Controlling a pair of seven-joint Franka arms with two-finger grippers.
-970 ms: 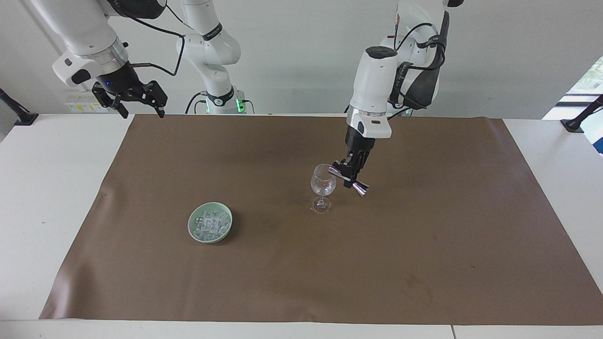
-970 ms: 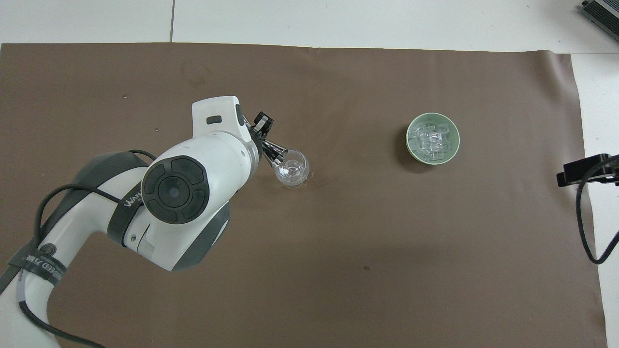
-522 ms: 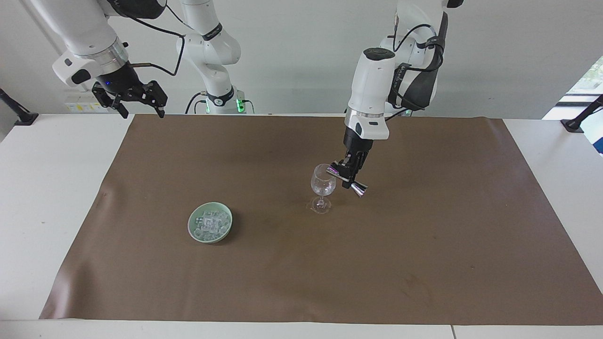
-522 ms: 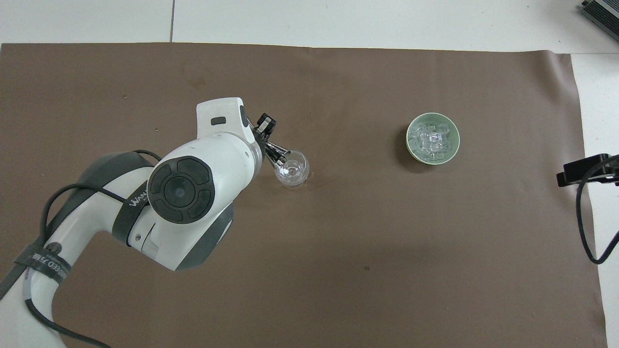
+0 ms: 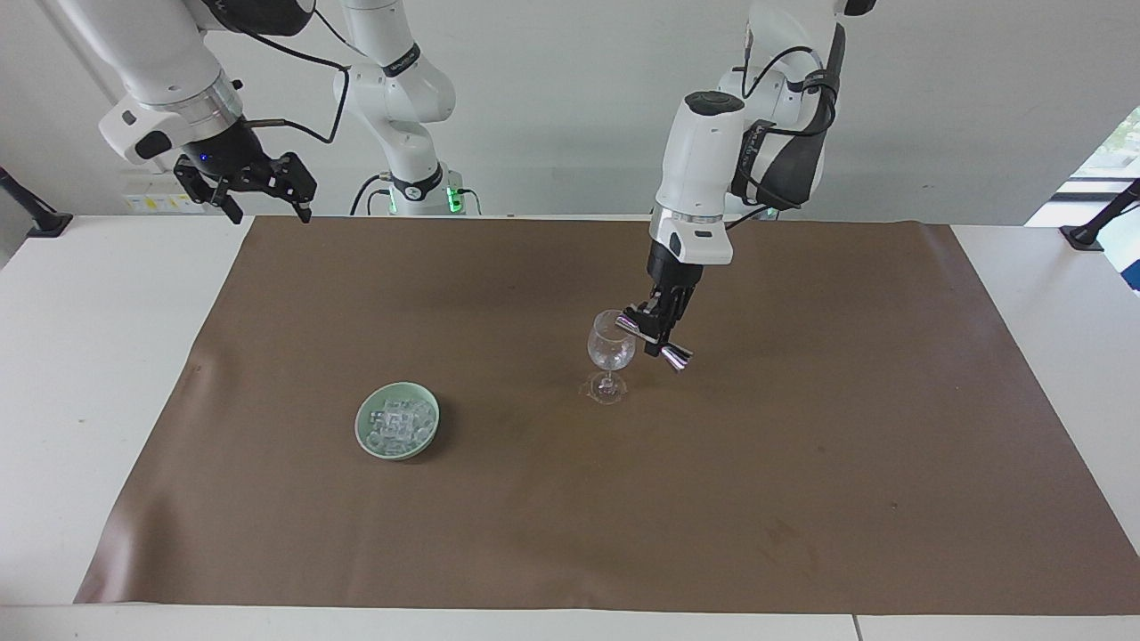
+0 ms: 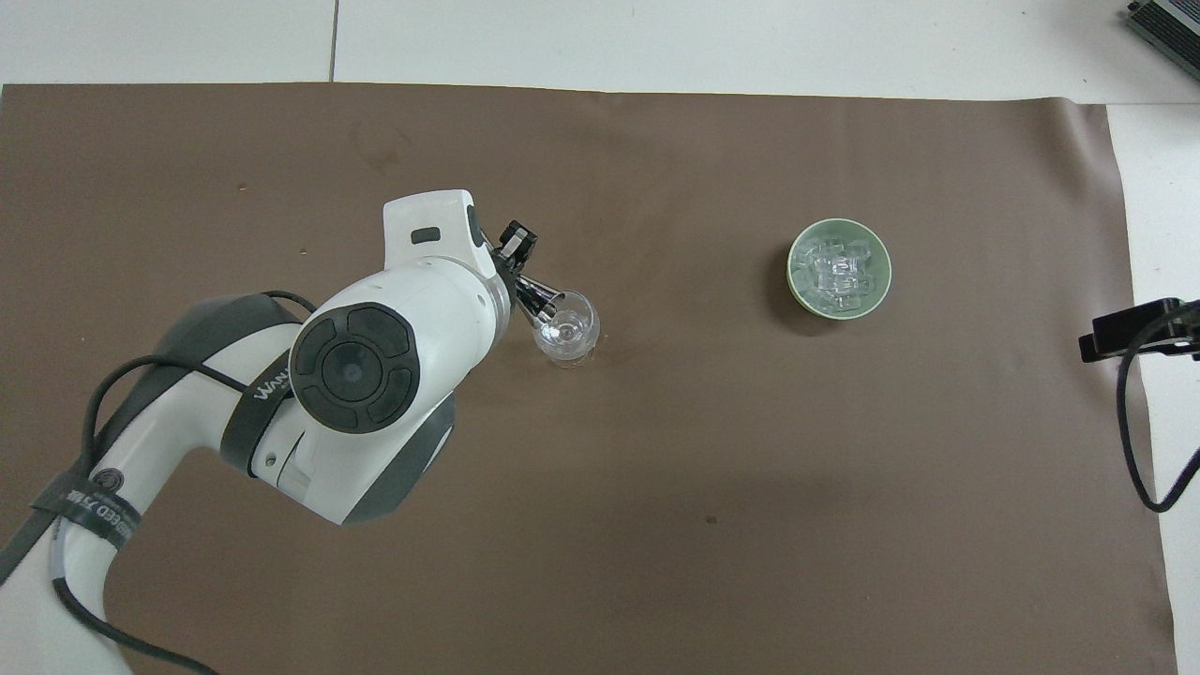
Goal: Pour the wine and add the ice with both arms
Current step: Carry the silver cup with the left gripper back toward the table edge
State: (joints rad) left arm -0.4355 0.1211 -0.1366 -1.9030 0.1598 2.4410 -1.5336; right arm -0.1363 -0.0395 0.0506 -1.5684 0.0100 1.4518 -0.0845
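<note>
A clear wine glass [image 5: 611, 347] [image 6: 566, 330] stands upright mid-mat. My left gripper [image 5: 661, 328] [image 6: 516, 267] hangs beside its rim, shut on a silver double-ended jigger [image 5: 670, 349] [image 6: 536, 298]. The jigger is tilted, with its lower end at the glass's rim. No wine shows in either view. The ice [image 5: 398, 423] [image 6: 837, 269] is a heap of clear cubes in a pale green dish [image 5: 363, 427] [image 6: 793, 281], toward the right arm's end of the table. My right gripper [image 5: 267, 207] [image 6: 1130, 330] waits open and empty above the middle of the mat's edge at that end.
A brown mat [image 5: 802, 499] covers most of the white table [image 5: 80, 356]. Black clamp stands [image 5: 1100, 218] sit at the table's corners near the robots. A black cable [image 6: 1130, 441] loops down from the right arm.
The left arm's wrist has shifted a little, and the jigger stays tilted at the glass's rim. The right arm has not moved.
</note>
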